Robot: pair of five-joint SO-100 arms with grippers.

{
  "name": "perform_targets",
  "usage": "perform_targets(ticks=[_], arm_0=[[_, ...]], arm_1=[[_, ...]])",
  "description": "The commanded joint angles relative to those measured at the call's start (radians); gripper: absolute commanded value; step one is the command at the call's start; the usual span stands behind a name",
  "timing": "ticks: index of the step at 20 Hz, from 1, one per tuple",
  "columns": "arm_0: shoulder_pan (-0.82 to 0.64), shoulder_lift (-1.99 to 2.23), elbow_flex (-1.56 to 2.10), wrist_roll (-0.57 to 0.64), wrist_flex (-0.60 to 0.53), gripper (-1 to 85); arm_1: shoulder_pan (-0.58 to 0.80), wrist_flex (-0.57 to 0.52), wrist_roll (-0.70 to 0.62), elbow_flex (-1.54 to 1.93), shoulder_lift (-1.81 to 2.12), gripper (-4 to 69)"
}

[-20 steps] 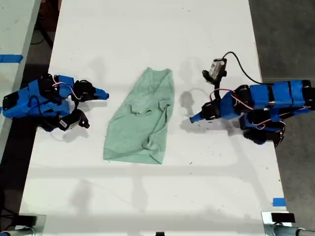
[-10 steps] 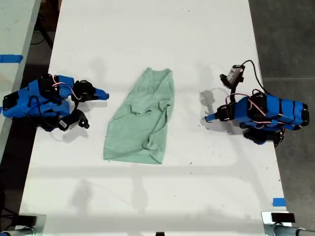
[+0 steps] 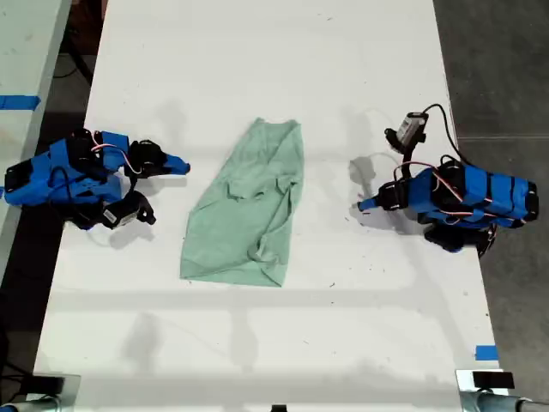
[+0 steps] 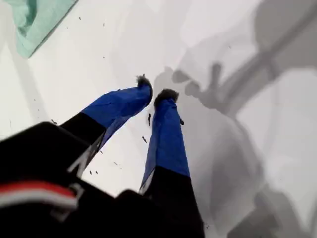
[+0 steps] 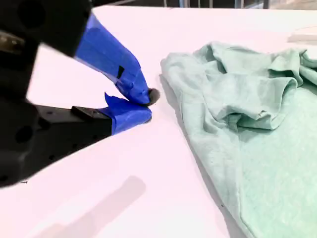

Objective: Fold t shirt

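The t shirt [image 3: 249, 210] lies crumpled in a rough triangle mid-table, pale mint green, narrow end toward the far edge. At the exterior view's right, my first gripper [image 3: 362, 204] rests low over bare table, well apart from the cloth. Its blue fingers [image 4: 166, 129] are shut on nothing, and only a corner of the t shirt [image 4: 34, 20] shows there. At the exterior view's left, my second gripper [image 3: 183, 163] points at the shirt's edge, a short gap away. Its tips meet in my second gripper [image 5: 146, 104], empty, beside the wrinkled t shirt [image 5: 247, 114].
The white table [image 3: 257, 51] runs to dark floor on both sides of the exterior view. A blue tape mark [image 3: 485, 353] sits near the front corner at that view's right. A wrist camera with its cable [image 3: 416, 129] stands above the first arm.
The first arm pulled back toward the exterior view's right, away from the shirt, then held still. The second arm and the shirt have not moved.
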Motion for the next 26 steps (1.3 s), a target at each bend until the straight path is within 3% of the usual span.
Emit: perform_targets(ticks=[1,26], arm_0=[[0.002,0.006,0.015,-0.012,-0.017,-0.1],[0.006,0.006,0.015,-0.014,-0.017,-0.1]], arm_1=[[0.012,0.002,0.003,0.061,0.017,5.7],[0.005,0.003,0.005,0.061,0.017,4.9]])
